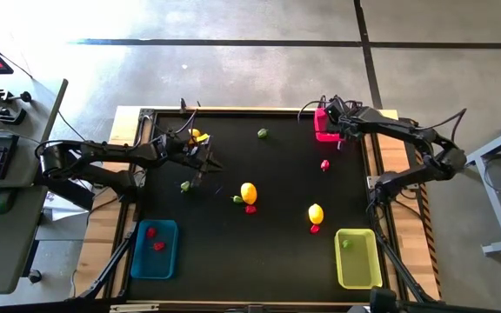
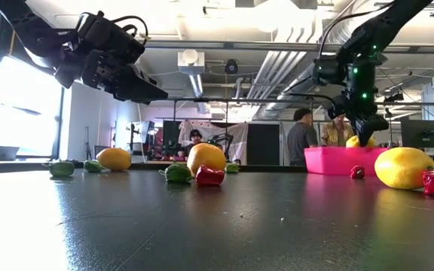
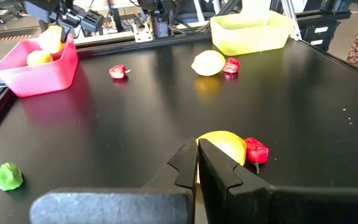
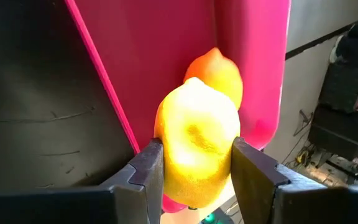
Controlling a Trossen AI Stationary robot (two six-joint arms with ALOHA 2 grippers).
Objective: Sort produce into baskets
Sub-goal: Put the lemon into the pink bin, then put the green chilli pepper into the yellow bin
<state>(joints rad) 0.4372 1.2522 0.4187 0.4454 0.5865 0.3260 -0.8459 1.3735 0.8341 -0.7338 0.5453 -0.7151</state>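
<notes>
Right gripper (image 4: 194, 168) over the pink basket (image 1: 324, 132) at the table's far right corner, fingers clamped on a yellow lemon (image 4: 197, 149), held above the bin, apparently for release; a second lemon (image 4: 219, 71) already lies inside, so yellows seem to belong here. Left gripper (image 3: 196, 165) pinched fully together and empty, raised near the far left edge. Loose lemons (image 1: 248, 192) mid-table with red and green pieces beside. Blue basket (image 1: 137, 261) near left corner holds reds; yellow-green basket (image 1: 359, 276) near right corner, one green.
</notes>
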